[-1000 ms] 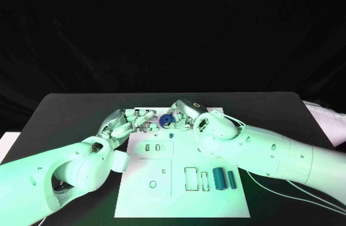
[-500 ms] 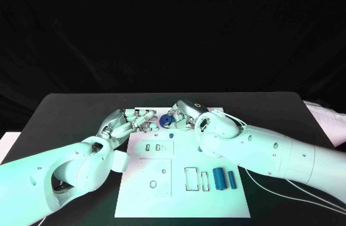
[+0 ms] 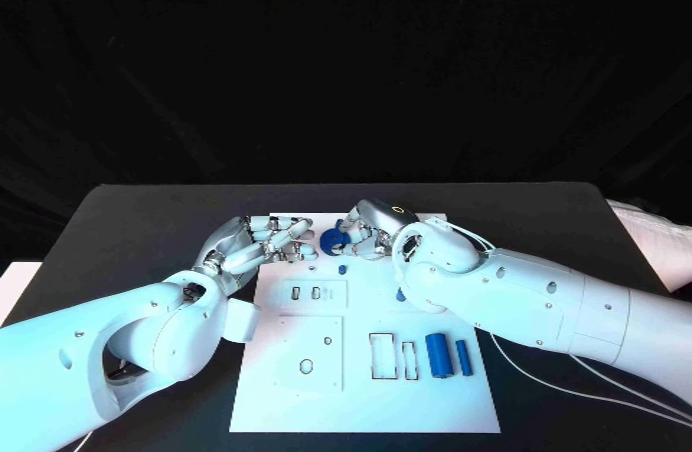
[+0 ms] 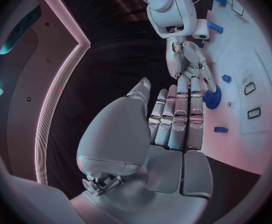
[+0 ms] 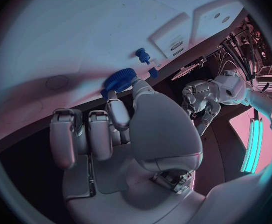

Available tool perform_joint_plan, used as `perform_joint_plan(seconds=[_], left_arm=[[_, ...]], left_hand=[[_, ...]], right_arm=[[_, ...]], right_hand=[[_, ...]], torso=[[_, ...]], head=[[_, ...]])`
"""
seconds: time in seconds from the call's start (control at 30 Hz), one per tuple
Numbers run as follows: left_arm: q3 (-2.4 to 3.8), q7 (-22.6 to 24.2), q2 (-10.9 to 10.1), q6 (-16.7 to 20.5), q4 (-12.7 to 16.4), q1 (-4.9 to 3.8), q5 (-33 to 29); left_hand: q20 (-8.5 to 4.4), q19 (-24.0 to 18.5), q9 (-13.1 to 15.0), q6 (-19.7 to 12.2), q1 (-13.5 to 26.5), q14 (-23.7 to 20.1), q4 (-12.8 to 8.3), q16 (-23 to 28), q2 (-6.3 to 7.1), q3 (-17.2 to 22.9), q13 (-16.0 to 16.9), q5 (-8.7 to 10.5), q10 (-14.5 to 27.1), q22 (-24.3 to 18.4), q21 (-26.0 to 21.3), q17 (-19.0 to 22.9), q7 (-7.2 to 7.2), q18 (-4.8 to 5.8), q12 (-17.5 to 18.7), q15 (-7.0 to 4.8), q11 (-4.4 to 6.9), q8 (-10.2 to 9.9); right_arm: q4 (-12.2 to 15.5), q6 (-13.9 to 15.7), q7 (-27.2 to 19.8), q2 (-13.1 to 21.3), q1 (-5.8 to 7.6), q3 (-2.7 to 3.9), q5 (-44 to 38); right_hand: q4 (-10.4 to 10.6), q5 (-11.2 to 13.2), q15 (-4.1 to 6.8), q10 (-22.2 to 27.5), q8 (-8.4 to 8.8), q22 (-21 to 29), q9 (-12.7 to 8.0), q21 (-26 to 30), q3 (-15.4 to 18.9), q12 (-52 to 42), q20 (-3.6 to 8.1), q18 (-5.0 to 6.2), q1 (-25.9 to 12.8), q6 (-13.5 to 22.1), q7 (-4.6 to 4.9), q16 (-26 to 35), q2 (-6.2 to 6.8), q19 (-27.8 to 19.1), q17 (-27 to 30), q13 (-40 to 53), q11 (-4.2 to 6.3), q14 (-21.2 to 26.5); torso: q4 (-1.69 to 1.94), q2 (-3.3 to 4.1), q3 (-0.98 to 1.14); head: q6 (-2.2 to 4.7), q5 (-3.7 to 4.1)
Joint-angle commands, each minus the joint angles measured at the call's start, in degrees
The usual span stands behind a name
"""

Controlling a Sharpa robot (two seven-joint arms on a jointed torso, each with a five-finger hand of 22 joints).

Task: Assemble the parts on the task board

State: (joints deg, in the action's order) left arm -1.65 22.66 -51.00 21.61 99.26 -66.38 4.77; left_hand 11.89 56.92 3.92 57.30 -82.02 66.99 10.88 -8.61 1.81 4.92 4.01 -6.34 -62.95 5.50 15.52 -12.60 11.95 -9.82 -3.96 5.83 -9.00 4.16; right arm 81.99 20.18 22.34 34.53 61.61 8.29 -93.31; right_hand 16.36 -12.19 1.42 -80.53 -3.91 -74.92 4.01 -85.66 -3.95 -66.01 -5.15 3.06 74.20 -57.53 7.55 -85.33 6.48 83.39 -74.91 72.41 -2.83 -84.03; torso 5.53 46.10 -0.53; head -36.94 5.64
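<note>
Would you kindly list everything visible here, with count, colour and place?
Flat black table: one, black, under everything.
White rectangular task board: one, white, mid-table, with cut-out slots.
Round blue toothed gear: one, blue, at the board's far edge, held by the right hand.
Lying blue cylinders: two, blue, near right part of board, side by side.
Small blue peg: one, blue, on the board just nearer than the gear.
Left hand: one, silver, beside the gear, holding nothing, fingers extended.
Right hand: one, silver, pinching the gear.

Matt white task board (image 3: 332, 372), seemingly plastic; ridged blue gear (image 5: 116, 79); glossy silver right robot hand (image 5: 120, 129).
</note>
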Motion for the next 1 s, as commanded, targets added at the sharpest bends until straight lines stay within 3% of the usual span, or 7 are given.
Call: perform_joint_plan(seconds=[0.03, 0.2, 0.33, 0.5, 0.73, 0.87, 1.0], left_arm=[[0.05, 0.31, 0.04, -0.63, 0.16, -0.06, 0.25], [0.05, 0.33, -0.08, -0.55, 0.18, -0.06, 0.25], [0.05, 0.33, -0.12, -0.57, 0.16, -0.06, 0.25], [0.05, 0.41, -0.32, -0.56, -0.06, -0.06, 0.25], [0.04, 0.64, -0.40, -0.70, -0.87, -0.05, 0.25], [0.03, 0.87, -0.46, -0.86, -1.45, -0.03, 0.25], [0.03, 1.01, -0.61, -0.88, -1.80, -0.02, 0.25]], left_hand=[[0.40, -0.05, -0.05, -0.18, -0.44, -0.19, -0.41, 0.30, 0.02, -0.05, -0.07, 0.22, 0.39, -0.06, -0.27, -0.05, 0.26, -0.67, 0.26, 0.16, 0.01, -0.27], [0.40, -0.05, -0.05, -0.18, -0.44, -0.19, -0.41, 0.30, 0.02, -0.05, -0.07, 0.22, 0.39, -0.06, -0.27, -0.05, 0.26, -0.67, 0.26, 0.16, 0.01, -0.27], [0.40, -0.05, -0.05, -0.18, -0.44, -0.19, -0.41, 0.30, 0.02, -0.05, -0.07, 0.22, 0.39, -0.06, -0.27, -0.05, 0.26, -0.67, 0.26, 0.16, 0.01, -0.27], [0.40, -0.05, -0.05, -0.18, -0.44, -0.19, -0.41, 0.30, 0.02, -0.05, -0.07, 0.22, 0.39, -0.06, -0.27, -0.05, 0.26, -0.67, 0.26, 0.16, 0.01, -0.27], [0.41, -0.05, -0.06, -0.25, -0.56, -0.19, -0.53, 0.36, -0.01, -0.01, -0.08, 0.21, 0.47, -0.09, -0.28, -0.10, 0.29, -0.67, 0.29, 0.18, -0.02, -0.31], [0.41, -0.05, -0.06, -0.26, -0.57, -0.19, -0.55, 0.37, 0.00, -0.01, -0.08, 0.21, 0.48, -0.09, -0.28, -0.11, 0.28, -0.67, 0.29, 0.18, -0.02, -0.31], [0.41, -0.05, -0.06, -0.25, -0.62, -0.19, -0.60, 0.39, 0.00, 0.00, -0.08, 0.21, 0.48, -0.10, -0.29, -0.13, 0.26, -0.67, 0.28, 0.18, -0.02, -0.31]], right_arm=[[0.22, 0.30, 0.65, 0.11, -0.11, -0.07, -0.35], [0.93, 2.16, -0.05, 0.45, -0.13, -0.07, -0.48], [2.61, 6.88, -1.72, 1.67, -0.17, -0.01, -0.23], [6.42, 11.77, -6.23, 5.40, -0.20, 0.90, 3.25], [9.54, 3.92, -11.90, 13.68, 0.50, 3.10, 15.37], [8.29, -0.52, -17.06, 18.85, 1.05, 3.61, 20.62], [7.15, -0.10, -21.15, 21.27, 0.61, 3.73, 21.38]], right_hand=[[-0.10, 0.00, -0.10, -0.46, 0.21, -5.32, -0.10, -0.37, 0.44, -0.05, 0.12, -0.84, 0.21, -0.07, 0.23, -0.03, -0.55, 0.43, -4.63, 0.01, 0.06, -4.03], [-0.26, -0.29, -0.09, -0.51, 0.21, -5.53, -0.10, -0.46, 0.40, -0.16, 0.13, -0.89, 0.58, -0.14, 0.20, -0.09, -0.69, 0.56, -4.75, 0.11, 0.08, -4.05], [-0.51, -2.05, -0.01, -0.67, 0.18, -6.07, -0.10, -0.68, 0.33, -0.42, 0.20, -1.01, 1.38, -0.49, 0.11, -0.19, -0.92, 0.91, -4.95, 0.37, 0.18, -4.10], [-0.96, -2.84, 0.04, -0.58, 0.22, -6.23, -0.12, -0.75, 0.24, -0.16, 0.25, -1.04, 2.29, -0.59, 0.08, -0.17, -0.83, 1.01, -4.90, 0.25, 0.24, -4.09], [-3.10, -3.24, 0.15, 0.05, 0.16, -5.81, -0.10, -0.55, -0.14, 0.94, 0.36, -0.94, 5.40, -1.17, 0.03, -0.03, -0.08, 0.71, -4.70, -0.33, 0.35, -4.00], [-5.02, -1.98, 0.13, 0.09, 0.19, -5.72, -0.12, -0.48, -0.36, 0.76, 0.37, -0.92, 7.58, -1.32, 0.11, -0.45, 0.48, 0.62, -5.70, -0.07, 0.31, -4.16], [-6.32, -2.77, 0.06, -0.34, 0.33, -6.21, -0.21, -0.67, -0.69, -0.41, 0.34, -1.03, 9.16, -0.87, 0.26, -0.86, 0.66, 0.91, -6.61, 0.83, 0.22, -4.33]], torso=[[0.02, -0.06, 0.02], [-0.03, -0.02, 0.03], [-0.03, -0.06, 0.14], [-0.42, -0.09, 0.12], [-1.29, -0.50, 0.44], [-1.88, -0.76, 0.66], [-2.30, -0.80, 0.86]], head=[[0.03, 0.05], [0.08, 0.04], [0.20, 0.07], [0.44, 0.05], [0.58, -0.08], [0.77, 0.02], [0.76, -0.22]])
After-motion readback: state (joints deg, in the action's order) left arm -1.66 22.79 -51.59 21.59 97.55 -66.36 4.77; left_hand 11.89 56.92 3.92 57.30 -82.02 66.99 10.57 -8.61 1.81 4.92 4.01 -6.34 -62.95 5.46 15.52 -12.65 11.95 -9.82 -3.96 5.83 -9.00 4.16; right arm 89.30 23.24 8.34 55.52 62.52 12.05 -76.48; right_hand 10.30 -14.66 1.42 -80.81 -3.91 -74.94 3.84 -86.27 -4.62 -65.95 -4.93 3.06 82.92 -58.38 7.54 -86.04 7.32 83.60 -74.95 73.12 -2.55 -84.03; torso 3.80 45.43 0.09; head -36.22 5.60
